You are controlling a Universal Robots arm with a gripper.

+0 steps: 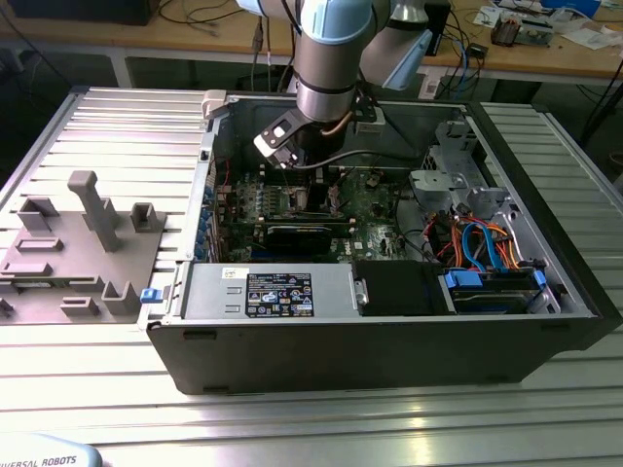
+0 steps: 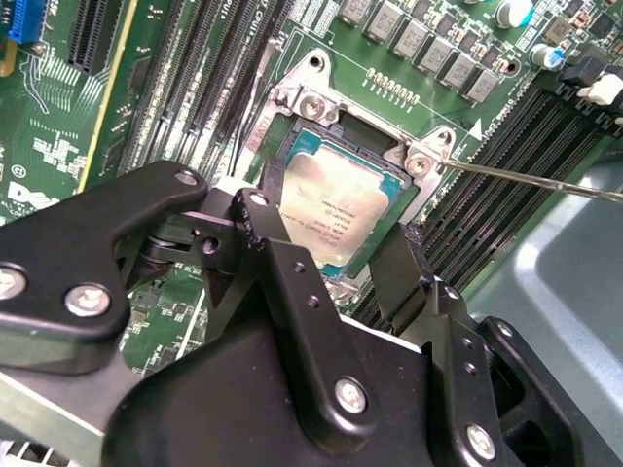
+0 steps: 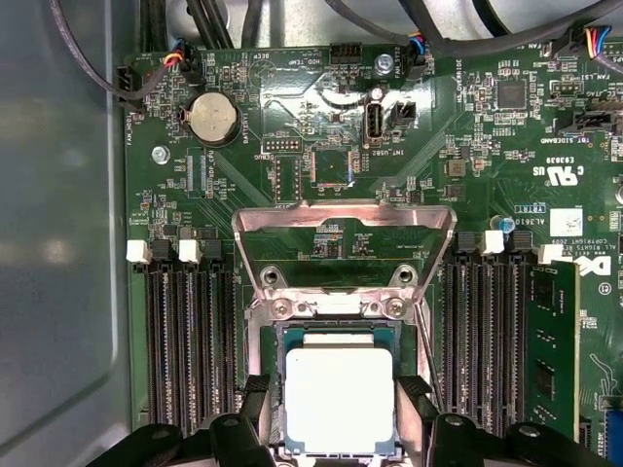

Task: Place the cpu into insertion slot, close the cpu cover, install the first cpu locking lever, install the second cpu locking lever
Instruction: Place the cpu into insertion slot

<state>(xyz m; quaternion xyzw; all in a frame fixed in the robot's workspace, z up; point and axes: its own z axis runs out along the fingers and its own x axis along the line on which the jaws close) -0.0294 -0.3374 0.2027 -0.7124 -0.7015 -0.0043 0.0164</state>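
Observation:
The cpu (image 3: 338, 399), a flat silvery square, lies in the insertion slot (image 3: 338, 336) on the green board; in the second wrist view the cpu (image 2: 336, 199) sits level inside the dark socket frame (image 2: 343, 124). My gripper (image 3: 336, 389) hangs right over it, open, one black finger (image 3: 256, 399) on each side with a thin gap to the chip's edges. The cpu cover (image 3: 344, 216) stands swung up off the socket. A thin lever rod (image 2: 535, 182) sticks out beside the socket. In the exterior view my gripper (image 1: 310, 161) reaches down into the computer case.
Black memory slots (image 3: 190, 341) flank the socket on both sides, with a coin battery (image 3: 212, 119) beyond the cover. The open case (image 1: 389, 360) holds a power supply (image 1: 273, 292) and a drive cage with cables (image 1: 487, 243). A grey fixture (image 1: 78, 243) stands on the exterior view's left.

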